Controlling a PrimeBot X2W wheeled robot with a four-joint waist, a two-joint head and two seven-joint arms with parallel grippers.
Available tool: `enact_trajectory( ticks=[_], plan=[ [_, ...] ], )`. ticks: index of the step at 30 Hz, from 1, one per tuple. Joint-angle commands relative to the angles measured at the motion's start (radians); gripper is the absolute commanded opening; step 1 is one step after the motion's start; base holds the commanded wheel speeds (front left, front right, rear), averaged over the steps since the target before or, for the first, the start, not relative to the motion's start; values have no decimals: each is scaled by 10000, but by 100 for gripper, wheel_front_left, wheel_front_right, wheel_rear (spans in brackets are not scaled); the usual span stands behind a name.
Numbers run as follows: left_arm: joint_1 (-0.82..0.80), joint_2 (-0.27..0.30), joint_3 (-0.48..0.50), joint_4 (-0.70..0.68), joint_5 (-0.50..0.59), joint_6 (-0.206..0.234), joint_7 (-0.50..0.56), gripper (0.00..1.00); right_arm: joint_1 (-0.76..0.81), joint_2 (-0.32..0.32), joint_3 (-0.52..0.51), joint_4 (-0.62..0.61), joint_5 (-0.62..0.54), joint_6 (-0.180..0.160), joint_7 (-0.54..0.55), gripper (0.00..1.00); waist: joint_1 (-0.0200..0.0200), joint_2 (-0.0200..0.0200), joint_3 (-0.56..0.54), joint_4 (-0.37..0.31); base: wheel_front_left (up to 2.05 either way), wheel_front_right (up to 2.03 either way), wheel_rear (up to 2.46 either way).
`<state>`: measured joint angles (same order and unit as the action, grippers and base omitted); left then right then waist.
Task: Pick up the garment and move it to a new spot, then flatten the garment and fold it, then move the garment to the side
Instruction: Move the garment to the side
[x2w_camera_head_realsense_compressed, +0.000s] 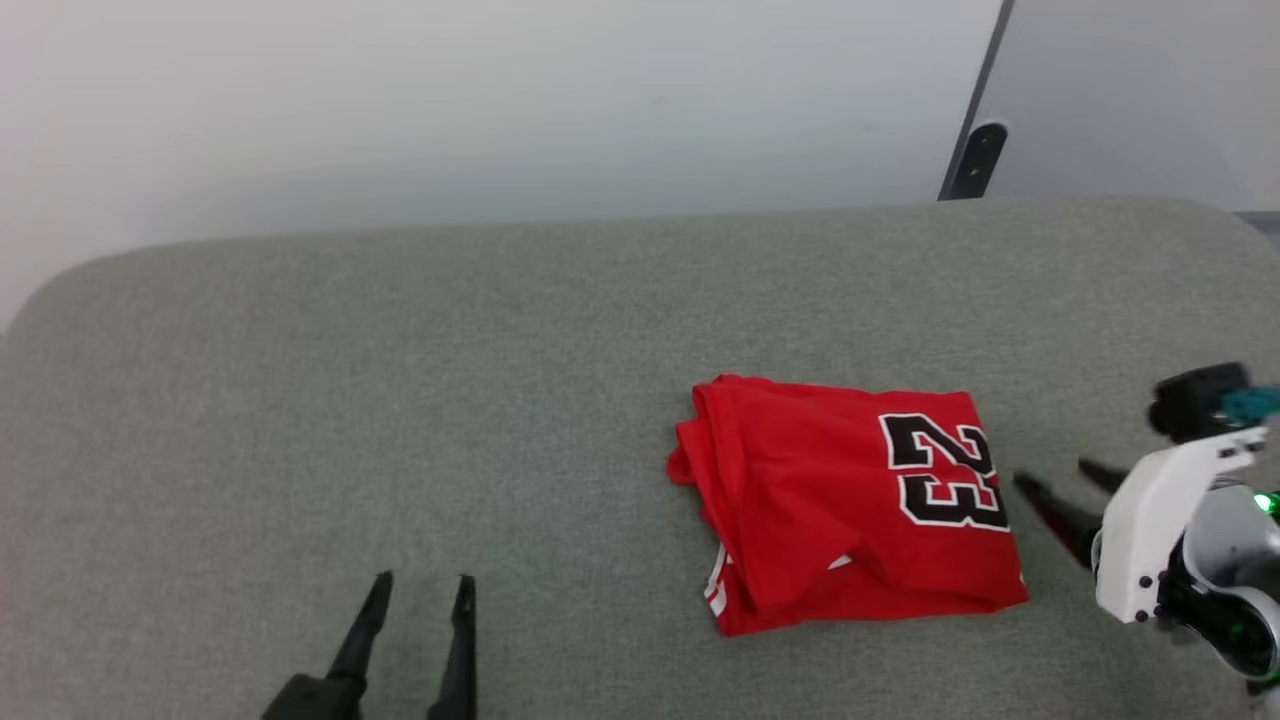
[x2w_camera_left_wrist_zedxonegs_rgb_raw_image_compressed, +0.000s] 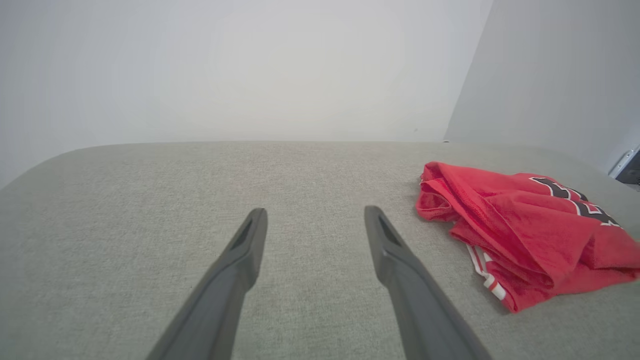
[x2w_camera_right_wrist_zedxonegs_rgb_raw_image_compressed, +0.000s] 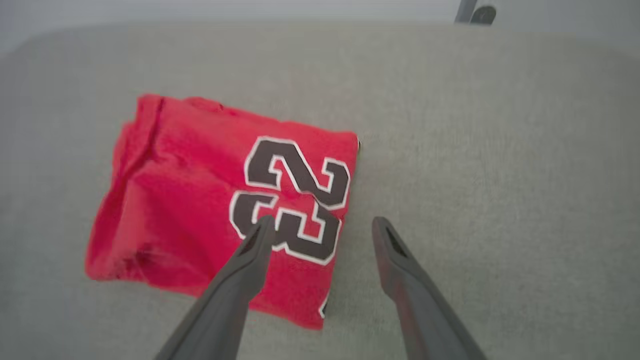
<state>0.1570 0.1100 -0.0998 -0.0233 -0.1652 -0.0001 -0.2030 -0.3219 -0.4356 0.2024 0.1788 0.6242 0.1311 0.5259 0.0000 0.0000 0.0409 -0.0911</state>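
Red soft garment (x2w_camera_head_realsense_compressed: 850, 520), folded with its "23" showing, lies on the grey cloth bench (x2w_camera_head_realsense_compressed: 300, 400), toward the robot's right. Both pairs of jaws are spread wide and hold nothing: the right jaws hover just beside the garment's right edge, the left jaws well apart from it. A pinch on only the top layer, or a sideways drag, would likely pull the fold open.

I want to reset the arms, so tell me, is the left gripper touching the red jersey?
Apart. The head view shows the open left gripper well left of the jersey, with bare grey surface between them.
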Motion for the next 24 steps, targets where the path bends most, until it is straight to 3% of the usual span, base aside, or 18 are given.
enact_trajectory(
  ticks=[1, 6, 12, 24],
  plan=[
    [-178, -6, -73, 86, 75, -47, -27, 100, -254, -160, 301, 255, 247, -8, 703, 100, 0, 0, 225, 201, 0, 0, 0],
    [-620, -116, -328, 373, 98, -67, -170, 100, -1223, -478, 620, 1100, 670, -8, 2540, 100, 0, 0, 676, 480, 0, 0, 0],
    [-1144, -223, -556, 703, 114, -77, -357, 100, -1956, -434, 780, 1828, 876, -8, 3546, 100, 0, 0, 1332, 767, 0, 0, 0],
    [-2344, -416, -1126, 1291, 187, -91, -571, 100, -2363, 40, 1318, 3521, 871, -10, 3142, 100, 0, 0, 2381, 1221, 0, 0, 0]
  ],
)
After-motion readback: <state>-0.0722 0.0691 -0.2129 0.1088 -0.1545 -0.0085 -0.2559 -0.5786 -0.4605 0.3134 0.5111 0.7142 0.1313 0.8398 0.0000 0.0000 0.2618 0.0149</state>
